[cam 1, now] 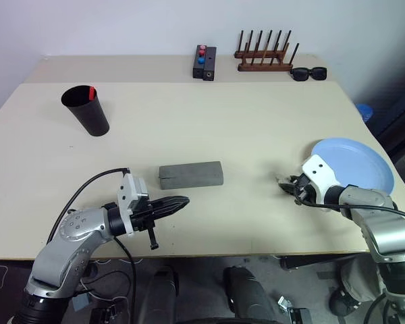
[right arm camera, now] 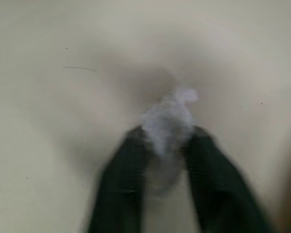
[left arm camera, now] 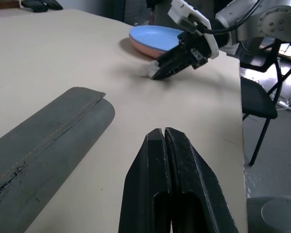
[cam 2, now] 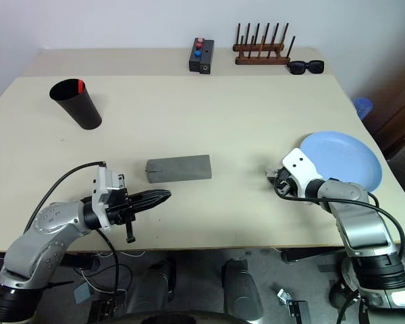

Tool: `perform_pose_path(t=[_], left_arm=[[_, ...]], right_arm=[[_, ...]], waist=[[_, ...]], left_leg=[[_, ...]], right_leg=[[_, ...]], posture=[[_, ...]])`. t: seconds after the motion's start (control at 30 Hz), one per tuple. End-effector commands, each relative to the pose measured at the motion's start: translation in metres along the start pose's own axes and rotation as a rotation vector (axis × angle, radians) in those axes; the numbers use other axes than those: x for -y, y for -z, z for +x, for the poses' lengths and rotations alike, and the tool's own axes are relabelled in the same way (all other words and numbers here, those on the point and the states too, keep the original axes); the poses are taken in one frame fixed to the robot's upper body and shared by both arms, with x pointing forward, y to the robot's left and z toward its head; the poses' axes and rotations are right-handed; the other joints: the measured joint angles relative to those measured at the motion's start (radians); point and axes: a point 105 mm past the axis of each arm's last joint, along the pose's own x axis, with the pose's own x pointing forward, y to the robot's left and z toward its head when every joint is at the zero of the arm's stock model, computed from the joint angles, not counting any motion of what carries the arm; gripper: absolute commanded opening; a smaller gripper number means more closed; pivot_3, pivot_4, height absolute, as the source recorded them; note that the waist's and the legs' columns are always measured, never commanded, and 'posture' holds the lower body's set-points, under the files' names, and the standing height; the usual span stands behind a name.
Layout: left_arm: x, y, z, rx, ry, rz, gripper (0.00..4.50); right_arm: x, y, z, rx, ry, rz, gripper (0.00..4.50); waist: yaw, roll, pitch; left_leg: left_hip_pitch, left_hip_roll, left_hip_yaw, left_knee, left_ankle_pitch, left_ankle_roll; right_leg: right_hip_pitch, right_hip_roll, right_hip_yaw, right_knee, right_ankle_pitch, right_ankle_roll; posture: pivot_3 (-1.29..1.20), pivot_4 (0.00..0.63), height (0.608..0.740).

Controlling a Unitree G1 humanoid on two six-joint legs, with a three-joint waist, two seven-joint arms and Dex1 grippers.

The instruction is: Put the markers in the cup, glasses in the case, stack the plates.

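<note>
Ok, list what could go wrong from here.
1. The right pincer pinches a white crumpled scrap at its very tips; it could slip out on the way.
2. That pincer sits close beside the blue plate, which lies near the table edge; a careless swing might nudge it off.
3. The left pincer is shut beside the closed case; moving forward, it would likely shove the case.

head views overlook table; wrist views hug it.
</note>
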Motion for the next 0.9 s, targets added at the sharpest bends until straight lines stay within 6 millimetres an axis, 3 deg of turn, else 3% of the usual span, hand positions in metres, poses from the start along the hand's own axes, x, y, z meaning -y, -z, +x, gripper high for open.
perform_pose_path(t=[0.03, 0.13, 0.27, 0.37, 0.43, 0.53, 0.73, 0.83, 0.9], left_arm=[[0.0, -0.005, -0.004, 0.008, 0.0, 0.043, 0.0], [-0.004, -0.004, -0.006, 0.003, -0.014, 0.047, 0.0], [-0.014, -0.008, -0.009, 0.015, -0.051, 0.051, 0.0], [-0.019, -0.007, -0.01, 0.008, -0.066, 0.057, 0.0], [-0.021, -0.007, -0.01, 0.006, -0.072, 0.061, 0.0], [-0.023, -0.009, -0.008, 0.013, -0.088, 0.072, 0.0], [-0.029, -0.017, -0.015, 0.02, -0.159, 0.096, 0.0], [-0.039, -0.023, -0.026, 0.026, -0.249, 0.124, 0.0], [-0.057, -0.033, -0.046, 0.068, -0.397, 0.14, 0.0]], right_arm=[[0.006, -0.03, -0.013, 0.075, 0.01, -0.077, 0.05], [0.024, -0.041, -0.025, 0.078, 0.067, -0.128, 0.05], [0.068, -0.049, -0.047, 0.057, 0.233, -0.138, 0.05], [0.097, -0.024, -0.06, -0.06, 0.355, -0.121, 0.05], [0.101, -0.005, -0.06, -0.131, 0.36, -0.129, 0.05], [0.104, 0.004, -0.056, -0.134, 0.366, -0.124, 0.97], [0.105, -0.004, -0.043, -0.086, 0.354, -0.163, 3.98], [0.104, -0.021, -0.034, 0.013, 0.324, -0.173, 3.98], [0.094, -0.042, -0.026, 0.138, 0.26, -0.162, 3.98]], waist=[[-0.001, 0.0, 0.0], [0.0, 0.0, 0.0], [0.003, 0.0, 0.0], [0.003, 0.0, 0.0], [0.003, 0.0, 0.0], [-0.003, 0.0, 0.0], [-0.006, 0.001, 0.0], [-0.005, 0.001, 0.0], [-0.006, 0.001, 0.0]], left_leg=[[0.0, 0.0, 0.0, 0.0, 0.0, 0.0], [0.0, 0.0, 0.0, 0.0, 0.0, 0.0], [0.0, 0.0, 0.0, 0.0, 0.0, 0.0], [0.0, 0.0, 0.0, 0.0, 0.0, 0.0], [-0.001, 0.0, 0.0, 0.0, 0.0, 0.0], [-0.001, 0.0, 0.001, 0.0, 0.0, 0.001], [0.0, 0.0, 0.001, 0.0, 0.0, 0.001], [0.0, 0.0, 0.001, 0.0, 0.0, 0.001], [0.0, 0.0, 0.001, 0.0, 0.0, 0.001]], right_leg=[[0.0, 0.0, 0.0, 0.0, 0.0, 0.0], [0.0, 0.0, 0.0, 0.0, 0.0, 0.0], [0.0, 0.0, 0.0, 0.0, 0.0, 0.0], [0.0, 0.0, 0.0, -0.001, 0.0, 0.0], [0.0, -0.001, 0.0, -0.002, 0.0, 0.0], [0.0, -0.001, 0.0, -0.002, 0.0, 0.0], [-0.001, 0.0, 0.0, -0.001, 0.0, 0.0], [-0.001, 0.0, 0.0, -0.001, 0.0, 0.0], [-0.001, 0.0, 0.0, -0.001, 0.0, 0.0]], posture=[[0.0, 0.15, 0.74], [0.0, 0.15, 0.74], [0.0, 0.15, 0.74], [0.0, 0.15, 0.74], [0.0, 0.15, 0.74], [0.0, 0.15, 0.74], [0.0, 0.15, 0.74], [0.0, 0.15, 0.74], [0.0, 0.15, 0.74]])
